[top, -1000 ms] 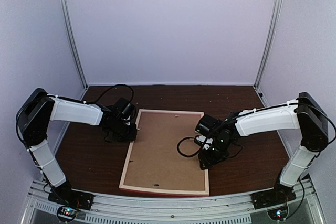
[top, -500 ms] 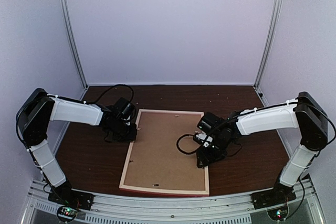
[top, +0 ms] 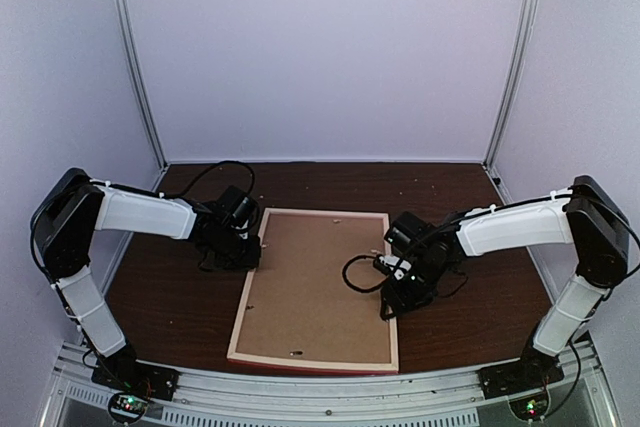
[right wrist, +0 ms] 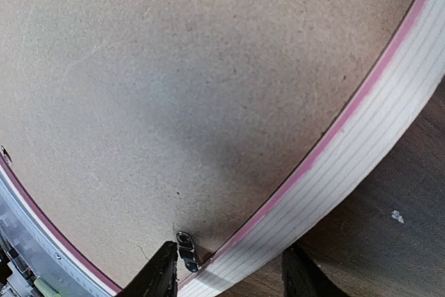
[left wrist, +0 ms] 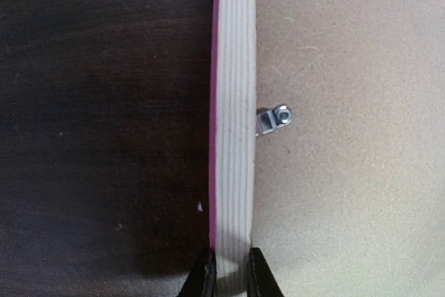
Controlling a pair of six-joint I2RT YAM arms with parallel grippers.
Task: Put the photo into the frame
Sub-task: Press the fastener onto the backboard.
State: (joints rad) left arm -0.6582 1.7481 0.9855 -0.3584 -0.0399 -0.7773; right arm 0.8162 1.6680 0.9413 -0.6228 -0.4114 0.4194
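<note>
The frame [top: 243, 299] lies face down on the table, its pale wood sides up and a pink line along the edge. A brown backing board [top: 315, 282] fills it. The photo is hidden. My left gripper [top: 255, 247] is shut on the frame's left rail [left wrist: 233, 102]; in the left wrist view its gripper [left wrist: 231, 269] pinches the rail from both sides. My right gripper [top: 392, 305] stands open astride the right rail [right wrist: 361, 137]. One of its fingers [right wrist: 156, 276] sits beside a small metal clip [right wrist: 186, 252], the other over the table outside the rail.
A second metal clip [left wrist: 273, 119] sticks out from the left rail over the backing board [left wrist: 348, 137]. Dark wood table [top: 470, 327] lies on both sides of the frame. White walls and metal posts close the back, and a metal rail runs along the near edge [top: 330, 387].
The right wrist has shifted slightly along the frame's right rail, first inward over the board, then back out. The left arm and the frame have not moved.
</note>
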